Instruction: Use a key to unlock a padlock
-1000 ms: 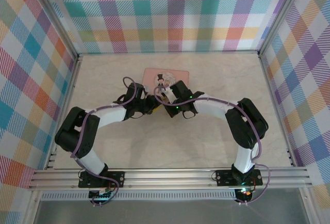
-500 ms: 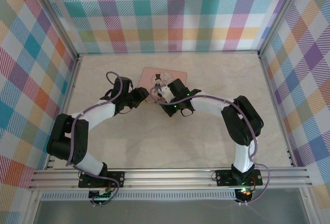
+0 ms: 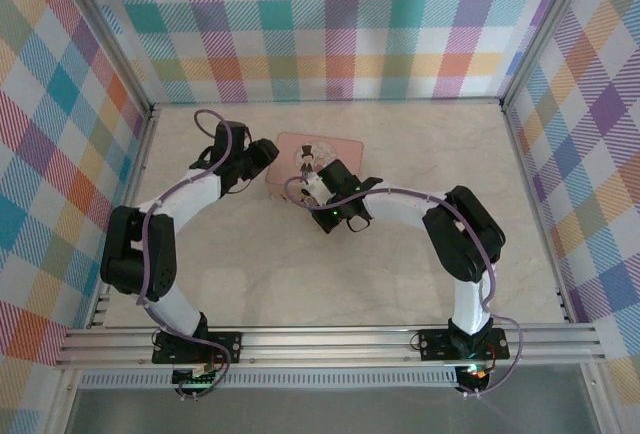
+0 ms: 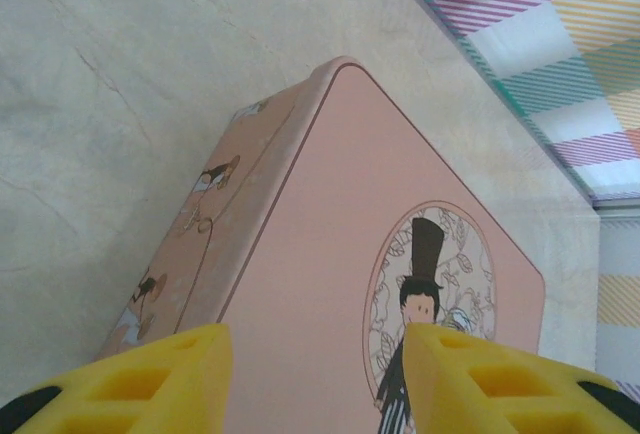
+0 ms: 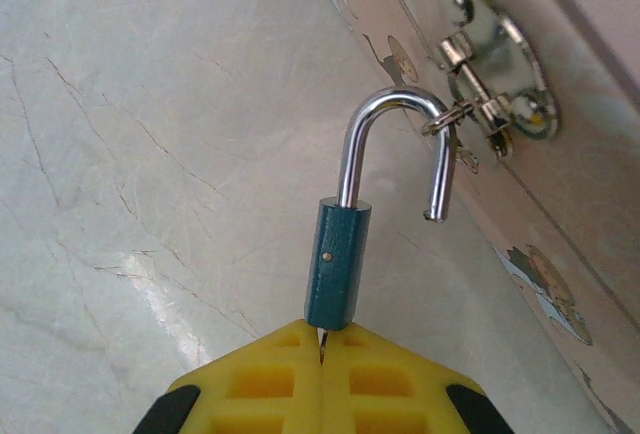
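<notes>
**Two grippers at the tin, lock hanging open**

Low in the right wrist view, the right gripper [image 5: 322, 349] has its yellow fingers pressed together on a thin sliver of metal, most likely the key [image 5: 322, 333], which runs up into the bottom of the padlock [image 5: 338, 264]. The padlock stands upright in the middle of that frame. Its teal body is just above the fingertips, and its silver shackle [image 5: 385, 104] arches toward the upper right. The short leg of the shackle hangs free of the body, so the lock looks already released. The shackle's curve is hooked through the clasp [image 5: 495, 104] on the side of the pink tin [image 4: 330, 214].

The left gripper [image 4: 315, 349] is spread wide at the bottom of its own frame. It holds nothing and hangs beside the tin, higher than its lid.

To finish well, I would keep the pinch on the key firm. I would then ease the lock along the line of the shackle so the free leg slides out of the clasp ring without snagging. The spread gripper could come over to press down on the tin and stop it sliding.

The counter [image 5: 130, 154] is pale, glossy, marble-patterned and probably slippery. Pastel checked walls [image 3: 330, 24] enclose it on three sides.
</notes>
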Tool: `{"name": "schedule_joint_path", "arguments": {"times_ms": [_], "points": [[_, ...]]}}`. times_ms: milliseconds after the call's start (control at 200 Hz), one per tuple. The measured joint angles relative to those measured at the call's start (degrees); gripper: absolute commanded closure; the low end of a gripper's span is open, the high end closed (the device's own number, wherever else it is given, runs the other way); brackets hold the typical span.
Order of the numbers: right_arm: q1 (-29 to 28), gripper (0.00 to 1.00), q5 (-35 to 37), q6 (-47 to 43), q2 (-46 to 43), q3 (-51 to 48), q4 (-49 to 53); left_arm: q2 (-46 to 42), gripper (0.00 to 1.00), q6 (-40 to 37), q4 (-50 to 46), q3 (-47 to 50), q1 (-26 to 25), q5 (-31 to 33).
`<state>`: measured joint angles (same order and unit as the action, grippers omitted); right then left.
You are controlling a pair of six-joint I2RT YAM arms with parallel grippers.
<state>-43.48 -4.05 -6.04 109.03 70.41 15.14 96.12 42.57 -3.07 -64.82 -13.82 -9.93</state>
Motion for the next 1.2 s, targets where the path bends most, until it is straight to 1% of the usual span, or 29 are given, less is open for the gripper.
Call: {"name": "schedule_joint_path", "arguments": {"times_ms": [325, 415, 590, 1200], "points": [[0.0, 1.00, 1.9, -3.1, 0.0, -0.7, -0.5, 5.0, 0.52, -1.7, -1.4, -1.4, 0.1, -1.1], [0.0, 1.00, 1.9, -3.5, -0.1, -1.1, -1.1, 5.8, 0.55, -1.8, -1.3, -1.8, 0.1, -1.2], [0.0, 1.00, 2.0, -4.3, -0.3, -1.6, -1.6, 7.6, 0.56, -1.9, -1.0, -1.9, 0.1, -2.3], [0.0, 1.00, 4.9, -11.3, -2.3, -3.2, -2.0, 7.7, 0.56, -2.0, -0.9, -2.2, 0.2, -3.0]]}}
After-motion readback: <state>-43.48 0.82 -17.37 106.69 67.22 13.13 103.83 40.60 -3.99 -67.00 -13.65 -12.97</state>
